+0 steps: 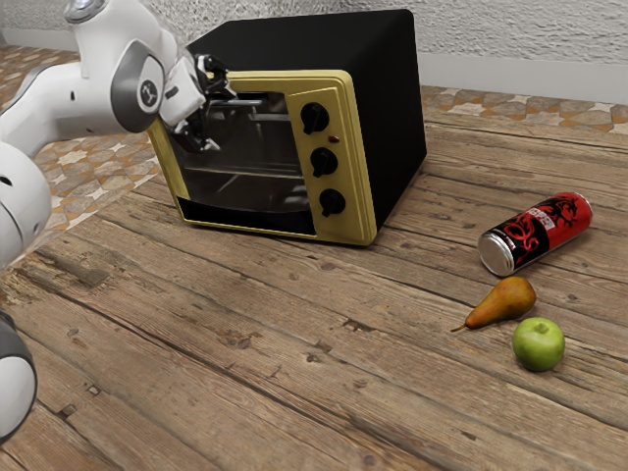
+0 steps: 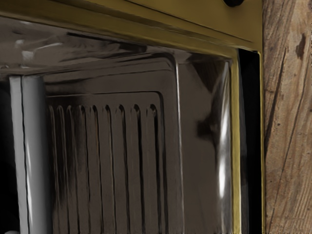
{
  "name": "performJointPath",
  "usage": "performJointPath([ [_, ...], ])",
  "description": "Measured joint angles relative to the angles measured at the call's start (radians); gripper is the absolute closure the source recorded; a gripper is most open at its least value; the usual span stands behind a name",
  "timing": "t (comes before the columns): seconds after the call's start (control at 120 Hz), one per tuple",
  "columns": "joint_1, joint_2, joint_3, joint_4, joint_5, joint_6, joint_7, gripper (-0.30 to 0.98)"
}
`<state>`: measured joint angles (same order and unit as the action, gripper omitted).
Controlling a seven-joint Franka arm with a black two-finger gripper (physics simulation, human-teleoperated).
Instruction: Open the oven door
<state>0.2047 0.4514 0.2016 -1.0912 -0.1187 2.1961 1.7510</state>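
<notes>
A: Where to look for the oven (image 1: 397, 118)?
B: On the counter (image 1: 245, 334), nr the far edge, toward the corner at the exterior view's left. Shut at the door (image 1: 250, 147), or v. close to it, as far as can be told.
A: And w/ the gripper (image 1: 219, 118)?
B: Spread wide at the door's upper part, close to the handle (image 2: 35, 156). Can't tell re contact. Prob. about to close on the bar.
A: Main risk?
B: Catching the handle only w/ the tips, b/c of coming in too shallow or off-line, then slipping off at the first tug. Also, poking the glass (image 2: 112, 161) by pushing in too deep.
A: And once pulling?
B: Dragging or tipping the whole oven, if tugging straight out instead of following the door's swing, prob. down from a low hinge. Could also twist loose w/o turning the wrist along the arc.
A: Worry abt the can (image 1: 535, 234), pear (image 1: 505, 300) and apple (image 1: 539, 344)?
B: Not much. Well apart from the door, toward the exterior view's right. Only at risk w/ a big skid of the oven.
</notes>
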Motion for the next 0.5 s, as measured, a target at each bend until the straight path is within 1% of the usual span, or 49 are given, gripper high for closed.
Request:
performJointPath([
  [0.142, 0.014, -0.002, -0.001, -0.003, 0.0, 0.0, 0.005, -0.02],
  [0.15, 0.016, -0.002, 0.0, -0.003, -0.001, 0.0, 0.006, -0.01],
  [0.158, 0.014, -0.064, -0.017, -0.072, -0.003, -0.026, -0.019, 0.13],
  [0.167, 0.003, -0.119, -0.042, -0.131, 0.004, -0.049, -0.042, 0.16],
  [0.175, -0.014, -0.105, -0.037, -0.112, 0.003, -0.047, -0.041, 0.13],
  [0.192, -0.011, -0.078, -0.027, -0.083, 0.0, -0.043, -0.039, 0.06],
  [0.217, -0.011, -0.049, -0.021, -0.054, 0.001, -0.038, -0.037, 0.02],
  [0.233, -0.012, -0.036, -0.019, -0.041, 0.001, -0.035, -0.035, -0.03],
  [0.258, -0.012, -0.023, -0.017, -0.027, 0.002, -0.031, -0.032, -0.05],
  [0.3, -0.012, -0.012, -0.016, -0.016, 0.005, -0.027, -0.028, -0.13],
  [0.383, -0.015, -0.028, -0.015, -0.046, 0.006, -0.021, -0.021, -0.18],
  [0.433, -0.02, -0.082, -0.014, -0.123, 0.006, -0.015, -0.018, -0.21],
  [0.45, -0.023, -0.12, -0.013, -0.175, 0.007, -0.009, -0.016, -0.2],
  [0.467, -0.028, -0.169, -0.012, -0.242, 0.008, 0.0, -0.015, -0.16],
  [0.483, -0.033, -0.233, -0.011, -0.323, 0.01, 0.011, -0.014, -0.06],
  [0.492, -0.037, -0.279, -0.011, -0.381, 0.013, 0.018, -0.013, 0.04],
  [0.5, -0.04, -0.319, -0.01, -0.43, 0.015, 0.025, -0.012, 0.08],
])
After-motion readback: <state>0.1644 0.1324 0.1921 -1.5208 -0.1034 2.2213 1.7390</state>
